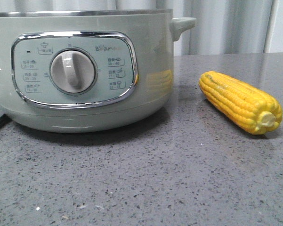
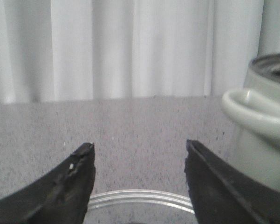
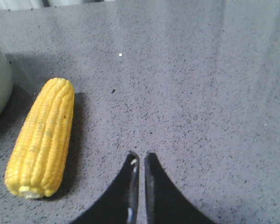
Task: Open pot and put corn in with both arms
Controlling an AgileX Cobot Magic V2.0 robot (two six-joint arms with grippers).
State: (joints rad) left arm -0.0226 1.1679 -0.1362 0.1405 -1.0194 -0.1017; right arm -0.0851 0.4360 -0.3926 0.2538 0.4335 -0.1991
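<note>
Task looks only part done, w/ the main step left. The corn [image 1: 240, 102] lies flat on the grey speckled bench [image 1: 146, 179], to the right of the pot [image 1: 84, 70] and near it but not touching; its pale stub end points toward the front camera. Nothing holds it.

The pot sits upright on the bench, control panel w/ white dial [image 1: 73, 71] facing the camera, side handle [image 1: 182, 24] sticking out on its right. From the front only the steel rim shows at the top edge, so lid on/off can't be told from there. Left wrist view shows the pot rim from slightly above w/ a dark opening and no lid over that part, plus a clear round rim [image 2: 140, 198] low between the fingers, prob. a glass lid, but too little shows to be sure. So my read: pot likely opened already; not certain.

Left end effector [image 2: 140, 149]: fingers wide apart, nothing gripped, sitting low beside the pot's other handle [image 2: 251, 109]. Right end effector [image 3: 139, 157]: fingertips together w/ just a thin slit, holding nothing, over bare bench beside the corn, not touching it.

Left to do, as I judge it: right arm has to spread its fingers, shift over the cob, grip it, lift it over the rim and drop it in.
</note>
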